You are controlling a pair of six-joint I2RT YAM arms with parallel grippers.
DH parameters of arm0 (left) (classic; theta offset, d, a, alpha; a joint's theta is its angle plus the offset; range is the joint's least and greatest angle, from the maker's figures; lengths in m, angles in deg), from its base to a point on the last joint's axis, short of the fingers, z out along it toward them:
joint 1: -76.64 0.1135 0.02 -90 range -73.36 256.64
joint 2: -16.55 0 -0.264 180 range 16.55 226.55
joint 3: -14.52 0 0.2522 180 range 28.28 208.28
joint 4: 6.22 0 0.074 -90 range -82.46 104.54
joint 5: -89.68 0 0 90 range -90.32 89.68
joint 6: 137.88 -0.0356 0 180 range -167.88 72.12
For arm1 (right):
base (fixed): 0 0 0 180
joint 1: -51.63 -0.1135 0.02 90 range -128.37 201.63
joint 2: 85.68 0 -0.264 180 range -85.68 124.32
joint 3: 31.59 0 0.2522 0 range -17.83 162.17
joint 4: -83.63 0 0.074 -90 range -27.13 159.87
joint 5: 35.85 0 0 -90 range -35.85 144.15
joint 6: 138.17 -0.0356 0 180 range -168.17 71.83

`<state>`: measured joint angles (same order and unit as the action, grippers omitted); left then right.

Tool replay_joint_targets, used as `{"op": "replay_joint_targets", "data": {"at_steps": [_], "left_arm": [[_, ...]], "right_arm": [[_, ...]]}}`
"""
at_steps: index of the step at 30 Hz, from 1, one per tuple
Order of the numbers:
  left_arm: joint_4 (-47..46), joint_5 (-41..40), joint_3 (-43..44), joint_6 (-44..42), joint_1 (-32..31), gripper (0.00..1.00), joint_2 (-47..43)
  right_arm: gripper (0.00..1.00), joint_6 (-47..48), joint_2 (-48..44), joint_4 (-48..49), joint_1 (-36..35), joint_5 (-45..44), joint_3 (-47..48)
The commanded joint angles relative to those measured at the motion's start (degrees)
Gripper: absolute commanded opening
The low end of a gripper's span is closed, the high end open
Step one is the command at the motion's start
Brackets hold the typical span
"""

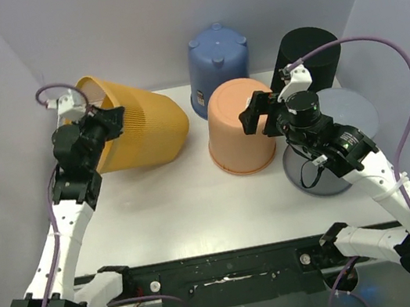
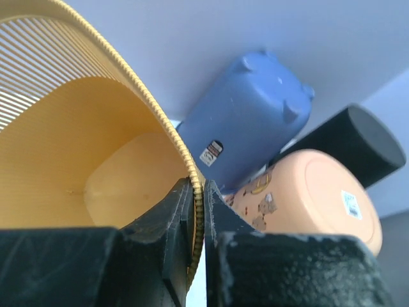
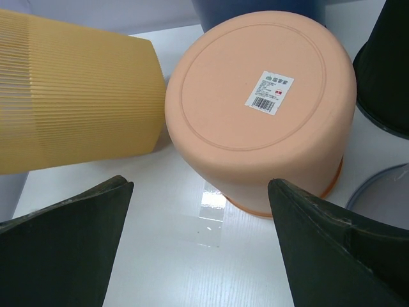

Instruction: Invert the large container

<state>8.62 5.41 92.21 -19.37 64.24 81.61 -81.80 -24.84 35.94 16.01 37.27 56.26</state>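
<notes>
We have the large container, the ribbed yellow basket (image 1: 145, 128), at the far left of the table (image 1: 184, 213), tipped over so that it lies nearly on its side. Its long axis runs roughly left to right. The open mouth faces left, toward our left gripper (image 2: 198, 192), and the closed base points right at the upturned peach bucket (image 1: 240, 127). The base is just beside the bucket, though we cannot tell whether they touch. The left gripper is clamped on the basket's rim, one finger inside the mouth and one outside, with only the thin wall between the jaws. From that tool, then, the basket stretches away to the right, and the grip sits at the mouth end. Our right gripper (image 3: 201, 224) hangs with its jaws wide apart and nothing in them, above the near side of the peach bucket, with the basket's base off to its left. The left arm is clearly the nearer one and already has the hold. We judge that the coming move turns on this axis — the mouth must swing down to the table while the base rises, and the base has little room beside the peach bucket.
</notes>
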Motion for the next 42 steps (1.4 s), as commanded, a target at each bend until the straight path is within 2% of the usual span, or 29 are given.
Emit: {"op": "replay_joint_targets", "data": {"at_steps": [1,3,6,12,18,24,28,34,42], "left_arm": [[-19.59,-0.83,-9.28,9.92,5.61,0.0,-8.29],[-21.4,-0.41,-13.11,15.38,8.22,0.0,-10.32],[-22.61,-2.72,-18.19,19.21,9.32,0.0,-13.9],[-15.9,-12.12,-25.21,25.24,9.15,0.0,-19.42],[-14.84,-11.16,-30.16,29.96,9.06,0.0,-16.73],[-15.17,-10.21,-32.62,32.55,8.89,0.23,-12.25],[-12.71,-9.28,-30.46,31.32,8.92,0.5,-10.08],[-3.52,-12.94,-24.31,31.53,10.53,0.69,-11.23],[-1.37,-9.06,-19.04,33.45,14.56,0.72,-7.57]], "right_arm": [[0.92,0.27,-1.42,2.6,0.28,-0.31,0.01],[0.92,0.38,-1.42,2.56,0.28,-0.2,-0.07],[0.92,0.6,-1.35,2.56,0.35,-0.19,-0.16],[0.92,0.79,-0.92,2.92,0.48,0.38,-0.27],[0.93,1.36,0.66,3.32,0.53,1.44,0.92],[0.93,1.46,1.1,3.76,0.55,1.81,0.97],[0.93,1.63,1.17,3.49,0.53,1.86,1.14],[0.92,1.63,0.46,3.22,0.55,1.37,0.72],[0.92,1.96,-0.56,2.48,0.55,1.09,0.62]]}}
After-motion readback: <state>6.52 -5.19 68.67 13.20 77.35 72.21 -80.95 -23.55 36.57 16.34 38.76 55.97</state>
